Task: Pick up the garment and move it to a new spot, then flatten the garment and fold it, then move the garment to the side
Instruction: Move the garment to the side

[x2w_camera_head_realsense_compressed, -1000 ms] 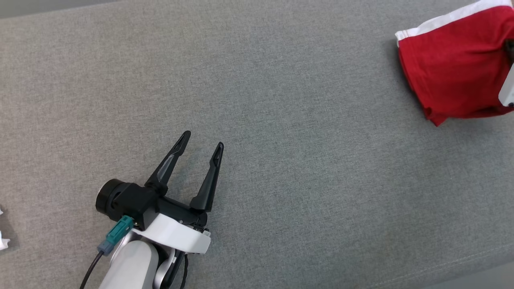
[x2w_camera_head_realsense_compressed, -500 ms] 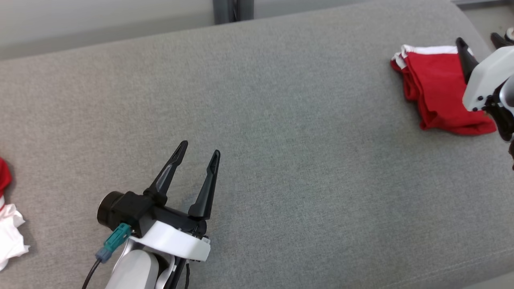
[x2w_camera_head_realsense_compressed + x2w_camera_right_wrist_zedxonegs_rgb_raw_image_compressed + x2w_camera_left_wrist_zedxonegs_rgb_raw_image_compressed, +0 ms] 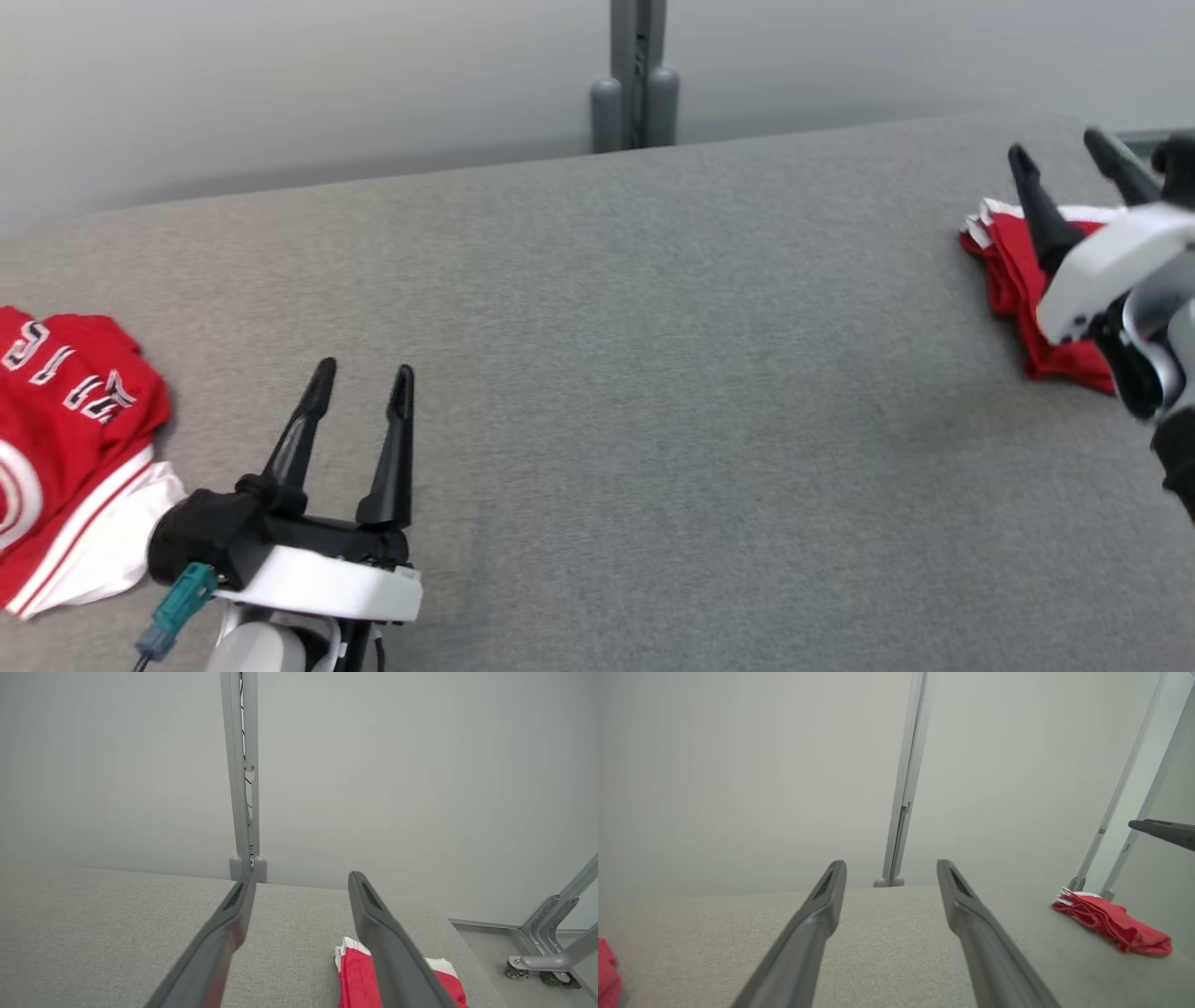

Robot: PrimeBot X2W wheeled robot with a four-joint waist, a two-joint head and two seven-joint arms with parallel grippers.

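- The folded red garment (image 3: 1006,271) lies at the far right end of the grey tabletop (image 3: 653,373) — white trim shows along its edge.
- The right hand (image 3: 1056,147) hangs above it, fingers spread and pinching nothing.
- The left hand (image 3: 364,370) is well apart at the near left, spread and empty too.
- A crumpled red-and-white shirt (image 3: 65,439) lies just beside the left hand — lettering up.
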